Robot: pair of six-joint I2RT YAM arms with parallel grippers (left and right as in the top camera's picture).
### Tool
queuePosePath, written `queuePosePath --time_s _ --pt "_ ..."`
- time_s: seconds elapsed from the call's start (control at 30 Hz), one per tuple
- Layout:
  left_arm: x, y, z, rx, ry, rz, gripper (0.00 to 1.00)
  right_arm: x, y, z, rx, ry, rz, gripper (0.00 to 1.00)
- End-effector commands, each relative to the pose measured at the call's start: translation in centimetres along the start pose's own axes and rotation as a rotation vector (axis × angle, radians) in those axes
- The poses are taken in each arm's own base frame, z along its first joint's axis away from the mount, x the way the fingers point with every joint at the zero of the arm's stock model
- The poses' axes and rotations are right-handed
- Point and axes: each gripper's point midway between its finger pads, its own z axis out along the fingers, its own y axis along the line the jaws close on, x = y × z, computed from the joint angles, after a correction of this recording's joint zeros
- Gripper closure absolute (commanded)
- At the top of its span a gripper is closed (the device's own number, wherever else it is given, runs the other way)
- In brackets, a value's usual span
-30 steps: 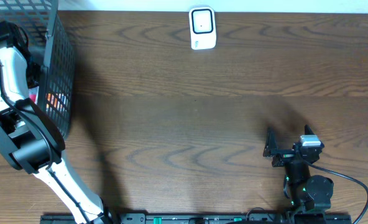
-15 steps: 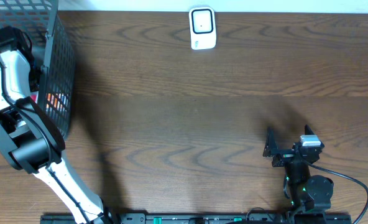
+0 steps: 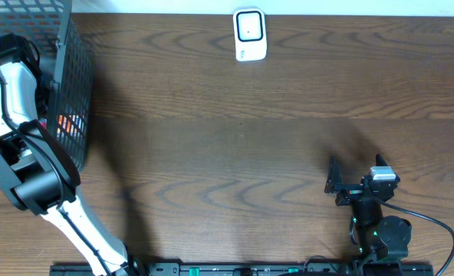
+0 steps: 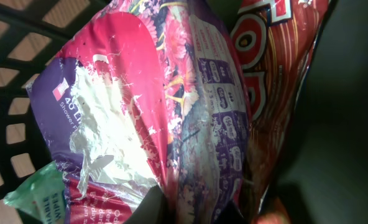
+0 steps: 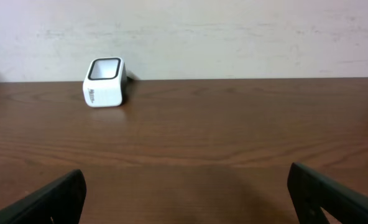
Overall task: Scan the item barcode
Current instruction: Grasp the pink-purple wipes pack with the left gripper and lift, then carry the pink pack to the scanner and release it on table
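Dark wood table (image 3: 212,153), black basket (image 3: 77,84), left gripper (image 4: 209,211) clamped on purple pouch (image 4: 196,93), its length running top-to-bottom in wrist view, right gripper (image 5: 185,193) wide open, empty

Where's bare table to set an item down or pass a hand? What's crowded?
Bare wood across the middle, between the basket at left, the scanner at the far edge and the right gripper near the front. Crowded: inside the basket, stuffed with packets, left gripper shut on the purple packet.
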Motion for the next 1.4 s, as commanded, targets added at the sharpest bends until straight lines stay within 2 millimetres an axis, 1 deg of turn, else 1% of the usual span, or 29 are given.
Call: queuePosePath --time_s 0.0,0.07,0.1,0.13,0.23,0.33,0.43,0.5,0.6,0.67,0.73,0.8,0.87,0.97,1.0,1.07,1.13,1.23,1.37 --pt "-2.0 1.8 -5.0 0.047 -0.104 -0.042 0.93 0.1 -0.2 0.0 0.007 0.002 0.007 0.01" --pt "-3.0 2.4 -7.3 0.08 -0.16 -0.072 0.93 0.1 -0.2 0.0 0.007 0.001 0.007 0.01" --pt "-4.0 3.2 -10.1 0.122 -0.224 -0.106 0.93 0.1 -0.2 0.0 0.007 0.001 0.007 0.01" --pt "-4.4 3.5 -11.3 0.142 -0.251 -0.121 0.93 0.1 -0.2 0.0 0.007 0.001 0.007 0.01" --pt "-5.6 5.2 -15.8 0.205 -0.358 -0.178 0.93 0.1 -0.2 0.0 0.007 0.001 0.007 0.01" --pt "-6.1 6.4 -20.2 0.297 -0.446 -0.222 0.93 0.1 -0.2 0.0 0.007 0.001 0.007 0.01" --pt "-5.9 6.9 -24.8 0.447 -0.511 -0.239 0.93 0.1 -0.2 0.0 0.007 0.001 0.007 0.01" --pt "-5.4 6.4 -27.7 0.579 -0.532 -0.225 0.93 0.1 -0.2 0.0 0.007 0.002 0.007 0.01" --pt "-3.8 4.5 -32.7 0.847 -0.537 -0.151 0.93 0.1 -0.2 0.0 0.007 0.001 0.007 0.01" --pt "-2.2 3.1 -35.9 1.016 -0.523 -0.076 0.93 0.1 -0.2 0.0 0.007 0.001 0.007 0.01" --pt "-0.5 1.8 -38.5 1.132 -0.517 -0.006 0.93 0.1 -0.2 0.0 0.007 0.001 0.007 0.01" --pt "0.8 0.7 -39.8 1.178 -0.51 0.041 0.93 0.1 -0.2 0.0 0.007 0.001 0.007 0.01" --pt "2.6 -0.8 -41.1 1.216 -0.498 0.1 0.93 0.1 -0.2 0.0 0.007 0.001 0.007 0.01" --pt "5.6 -3.1 -42.9 1.261 -0.5 0.229 0.93 0.1 -0.2 0.0 0.007 0.001 0.007 0.01" --pt "6.9 -4.1 -43.5 1.264 -0.519 0.295 0.93 0.1 -0.2 0.0 0.007 0.001 0.007 0.01" --pt "8.3 -5.2 -44.0 1.248 -0.546 0.365 0.93 0.1 -0.2 0.0 0.007 0.001 0.007 0.01" --pt "9.9 -6.3 -44.1 1.214 -0.559 0.424 0.93 0.1 -0.2 0.0 0.007 0.002 0.007 0.01" --pt "12.5 -8.0 -43.7 1.177 -0.528 0.484 0.93 0.1 -0.2 0.0 0.007 0.001 0.007 0.01" --pt "17.1 -11.0 -42.8 1.164 -0.434 0.614 0.93 0.1 -0.2 0.0 0.007 0.002 0.007 0.01"
